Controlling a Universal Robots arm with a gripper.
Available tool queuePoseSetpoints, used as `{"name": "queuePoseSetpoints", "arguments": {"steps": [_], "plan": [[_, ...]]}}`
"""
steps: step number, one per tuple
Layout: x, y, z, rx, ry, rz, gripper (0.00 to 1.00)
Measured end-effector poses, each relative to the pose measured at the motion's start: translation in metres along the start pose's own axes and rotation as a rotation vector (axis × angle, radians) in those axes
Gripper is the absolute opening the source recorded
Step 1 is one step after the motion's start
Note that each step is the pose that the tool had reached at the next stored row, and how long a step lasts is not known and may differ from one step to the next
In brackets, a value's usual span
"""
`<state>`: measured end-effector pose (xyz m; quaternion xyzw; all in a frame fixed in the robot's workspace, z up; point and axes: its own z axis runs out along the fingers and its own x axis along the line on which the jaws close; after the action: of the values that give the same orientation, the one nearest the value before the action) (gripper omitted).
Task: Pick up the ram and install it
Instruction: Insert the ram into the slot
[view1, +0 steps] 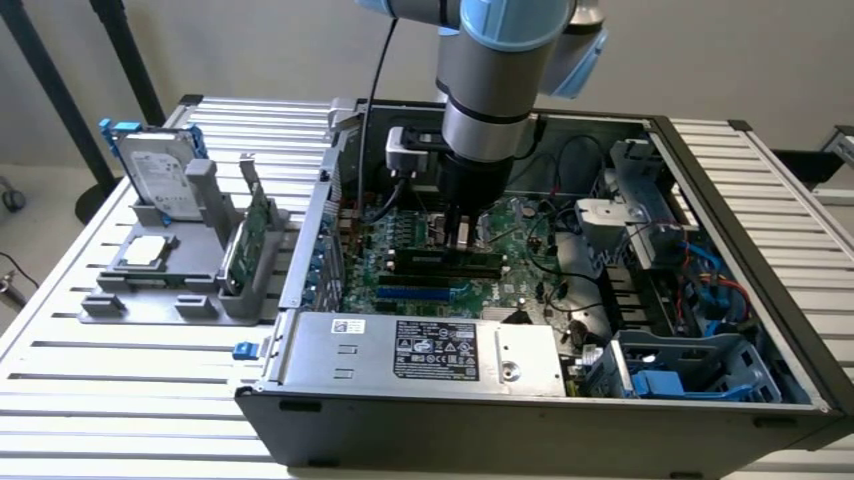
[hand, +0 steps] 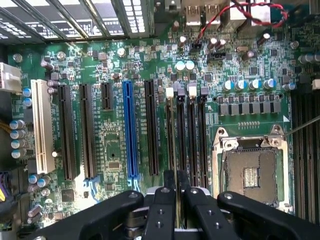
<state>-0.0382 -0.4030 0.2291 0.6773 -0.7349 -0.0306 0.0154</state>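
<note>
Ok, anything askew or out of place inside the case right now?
Nothing stands out. The gripper is shut on the ram, held edge-on in line with the memory slots on the motherboard. The CPU socket sits empty, and the cables lie clear of the slots.

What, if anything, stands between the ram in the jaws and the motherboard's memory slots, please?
Nothing visible does. The gripper holds the ram edge-on, in line with the black memory slots, which look empty along their length.
</note>
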Motion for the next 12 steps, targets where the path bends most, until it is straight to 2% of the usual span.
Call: {"name": "queuePoseSetpoints", "arguments": {"steps": [12], "plan": [[0.0001, -0.0005, 0.0036, 0.0, 0.0, 0.0, 0.14]]}}
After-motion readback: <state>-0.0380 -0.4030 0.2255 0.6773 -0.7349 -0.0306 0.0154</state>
